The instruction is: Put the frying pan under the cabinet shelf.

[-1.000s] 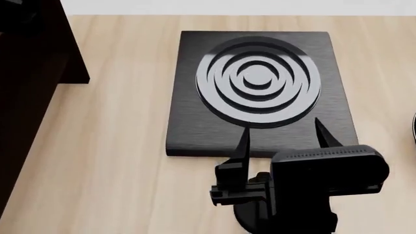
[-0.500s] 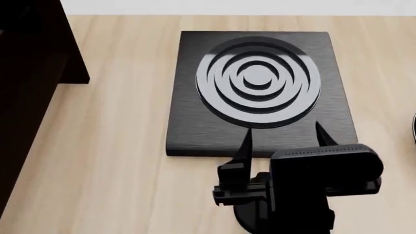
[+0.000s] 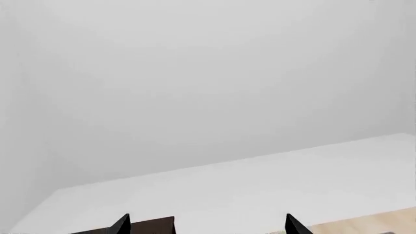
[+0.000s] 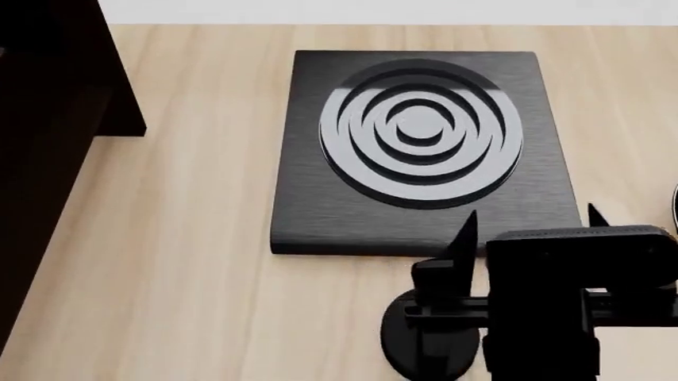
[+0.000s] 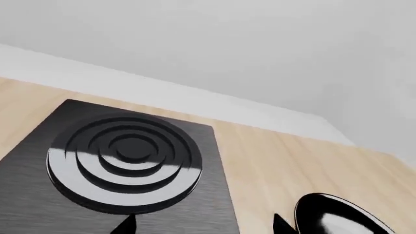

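Counting one frying pan (image 5: 338,217), one burner plate (image 4: 421,151), one cabinet shelf (image 4: 48,135).

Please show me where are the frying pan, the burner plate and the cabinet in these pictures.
frying pan (image 5: 338,217): right wrist view, on its glossy inside.
burner plate (image 4: 418,131): head view, on the centre of its rings.
cabinet (image 4: 48,135): head view, on its dark side panel.

A: What lies on the pale wooden counter (image 5: 286,161)?
B: A square black burner plate with raised concentric rings (image 5: 123,161), and to its right, well apart, a small round black frying pan with a glossy inside (image 5: 338,217), cut off at the picture's edge.
A: The right claw (image 5: 201,224)?
B: Only two dark fingertips (image 5: 124,225), spread apart.
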Robot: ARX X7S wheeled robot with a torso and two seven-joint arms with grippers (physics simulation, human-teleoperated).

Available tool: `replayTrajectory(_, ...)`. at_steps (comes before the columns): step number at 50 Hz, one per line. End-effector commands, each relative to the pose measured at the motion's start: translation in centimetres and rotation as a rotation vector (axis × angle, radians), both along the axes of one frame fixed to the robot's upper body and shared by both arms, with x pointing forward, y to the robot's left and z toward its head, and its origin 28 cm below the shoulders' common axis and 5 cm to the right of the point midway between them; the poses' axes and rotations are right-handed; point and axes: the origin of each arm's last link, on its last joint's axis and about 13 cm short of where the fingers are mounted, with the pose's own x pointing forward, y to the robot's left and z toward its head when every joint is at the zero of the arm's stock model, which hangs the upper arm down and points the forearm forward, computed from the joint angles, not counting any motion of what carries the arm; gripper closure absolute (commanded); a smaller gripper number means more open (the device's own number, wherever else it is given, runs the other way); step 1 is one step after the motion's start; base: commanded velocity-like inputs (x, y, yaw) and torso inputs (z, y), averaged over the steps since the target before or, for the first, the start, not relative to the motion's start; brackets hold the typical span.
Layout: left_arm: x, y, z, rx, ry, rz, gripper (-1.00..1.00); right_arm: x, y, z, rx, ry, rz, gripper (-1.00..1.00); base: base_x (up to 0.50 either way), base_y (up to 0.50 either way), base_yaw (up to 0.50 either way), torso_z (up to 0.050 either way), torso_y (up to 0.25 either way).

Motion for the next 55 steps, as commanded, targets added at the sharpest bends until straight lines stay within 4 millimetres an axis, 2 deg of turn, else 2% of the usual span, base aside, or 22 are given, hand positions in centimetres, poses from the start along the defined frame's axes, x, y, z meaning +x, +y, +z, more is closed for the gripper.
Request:
replayTrajectory(1,0.5,-0.2,-0.3,0.041,-0.009,0.015,-1.00,-1.1,-1.4,1.1,-0.036,0.041,-0.105,-1.00,0.00,0.00,0.00,0.000,0.000)
replayTrajectory(12,0.2,-0.2,-0.1,0.035,-0.018,0.001,-1.00,-1.3,-2.8,2.0,-0.058,0.089,-0.176,-1.00,0.00,0.00,0.00,0.000,0.000)
replayTrajectory(28,0.3,-0.2,-0.1,0.038,-0.015,0.007,-1.00,-1.5,-5.1,2.6,-0.001,0.160,-0.269,-1.00,0.00,0.00,0.00,0.000,0.000)
replayTrajectory(45,0.8,-0.5,-0.2,0.038,-0.010,0.004,-1.00,-2.1,-7.2,1.4,0.024,0.272,-0.349,-1.00,0.00,0.00,0.00,0.000,0.000)
replayTrajectory(55,0.8,-0.6,-0.3,0.042,-0.006,0.001,-1.00,-1.8,-8.2,0.4,0.023,0.303,-0.386,-1.00,0.00,0.00,0.00,0.000,0.000)
